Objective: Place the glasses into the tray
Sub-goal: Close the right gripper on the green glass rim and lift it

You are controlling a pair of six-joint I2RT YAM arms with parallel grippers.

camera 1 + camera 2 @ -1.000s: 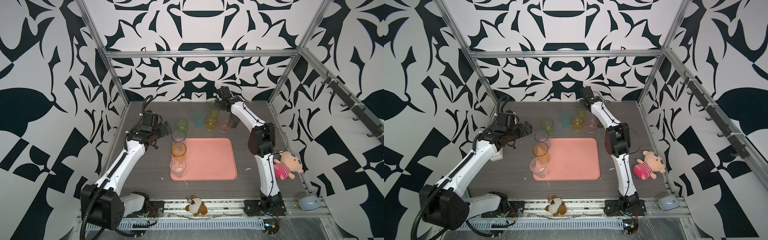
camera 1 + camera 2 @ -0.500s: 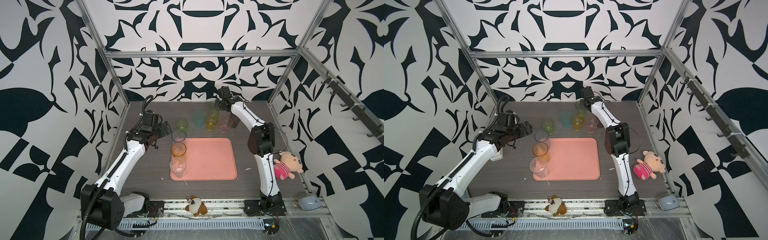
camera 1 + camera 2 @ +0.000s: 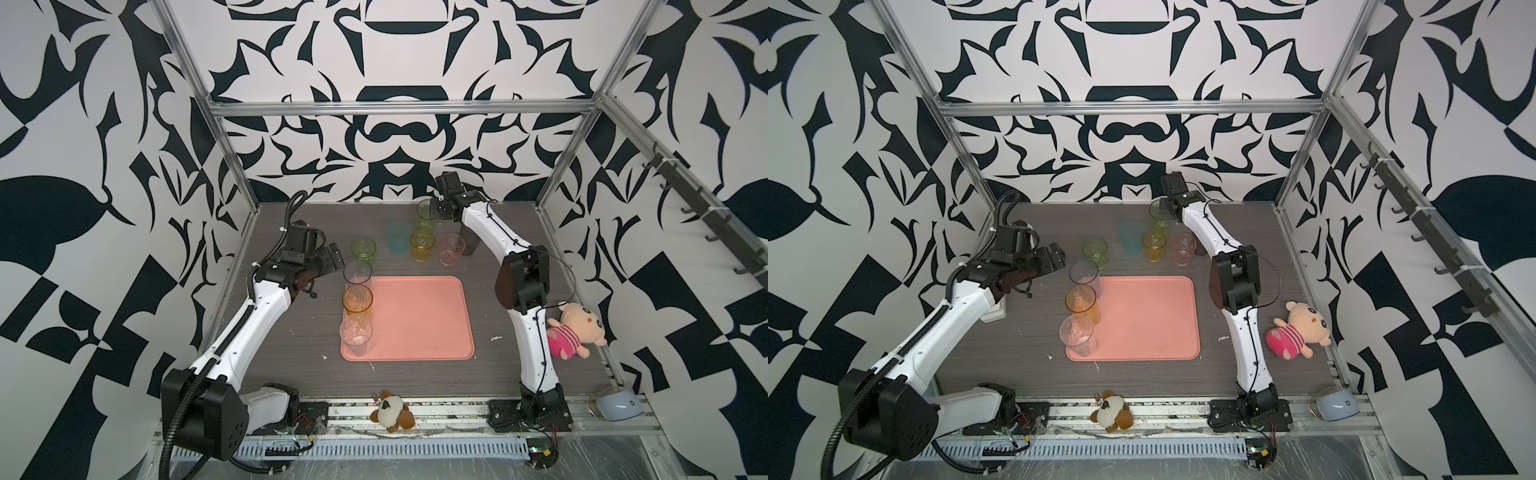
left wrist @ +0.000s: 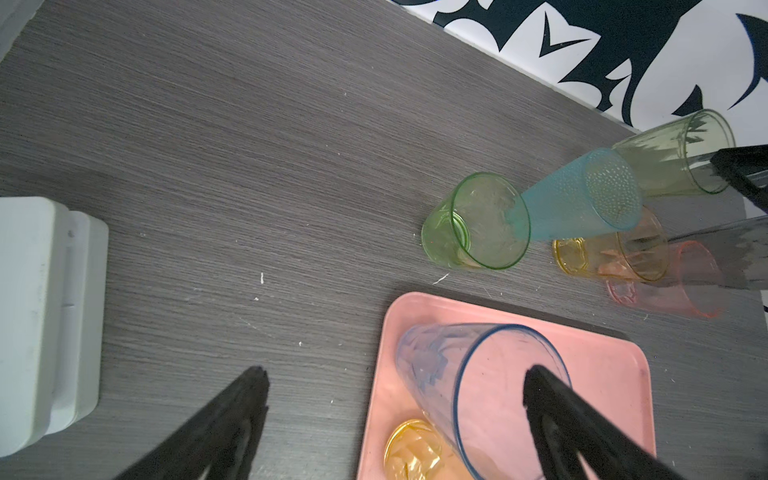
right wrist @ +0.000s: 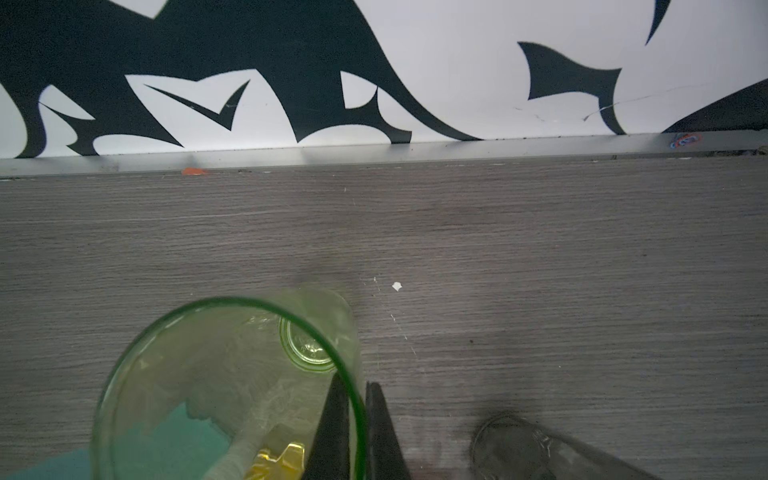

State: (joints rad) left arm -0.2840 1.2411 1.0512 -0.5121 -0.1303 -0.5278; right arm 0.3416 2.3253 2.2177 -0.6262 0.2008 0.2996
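The salmon-pink tray lies mid-table. Along its left edge stand three glasses: a blue-tinted one, an orange one and a clear one. Behind the tray, on the table, are a short green glass, a teal one, a yellow one, a pink one and a smoky grey one. My right gripper is shut on the rim of a tall green glass at the back, one finger inside, one outside. My left gripper hangs open beside the blue-tinted glass, holding nothing.
A white box sits at the left wall beside my left arm. A pink plush toy lies at the right edge, a brown plush dog and a pale blue container on the front rail. The back wall is close behind the tall green glass.
My right gripper has closed onto the tall green glass's rim. The left arm and the other glasses have stayed where they were.
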